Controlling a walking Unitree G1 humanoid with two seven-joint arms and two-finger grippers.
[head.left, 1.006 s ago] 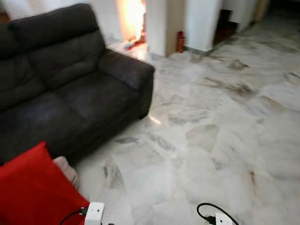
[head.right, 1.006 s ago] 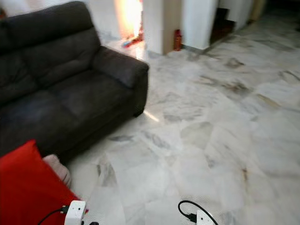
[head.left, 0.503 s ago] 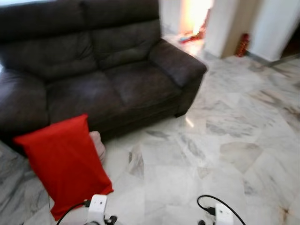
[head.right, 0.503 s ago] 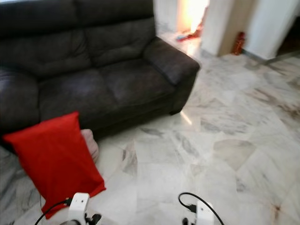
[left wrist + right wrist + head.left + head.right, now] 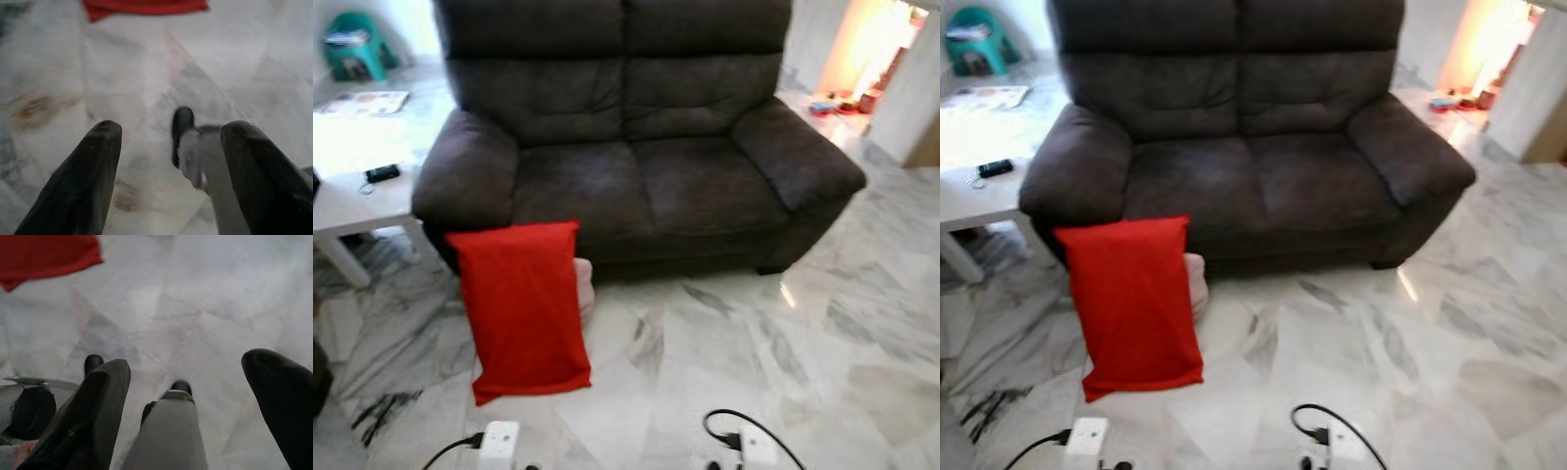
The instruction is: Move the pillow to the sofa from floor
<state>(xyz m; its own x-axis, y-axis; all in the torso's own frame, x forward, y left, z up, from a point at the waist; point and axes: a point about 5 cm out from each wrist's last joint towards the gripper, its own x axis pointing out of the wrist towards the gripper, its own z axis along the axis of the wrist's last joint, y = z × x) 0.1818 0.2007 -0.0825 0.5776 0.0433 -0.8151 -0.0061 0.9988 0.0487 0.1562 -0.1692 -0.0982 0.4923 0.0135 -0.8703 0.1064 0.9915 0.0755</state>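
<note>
The red pillow (image 5: pixel 522 308) stands on the marble floor (image 5: pixel 724 343), leaning against the front of the dark sofa (image 5: pixel 636 166), ahead of my left claw (image 5: pixel 168 176) and further off to the left of my right claw (image 5: pixel 195 411). Both claws hang low over the floor, released, fingers (image 5: pixel 83 181) spread and grasping nothing. The pillow's lower edge lies just beyond the left claw's fingertips. A pale cushion (image 5: pixel 581 286) peeks from behind the pillow. A white worktop (image 5: pixel 352 201) with a small dark item stands left of the sofa.
</note>
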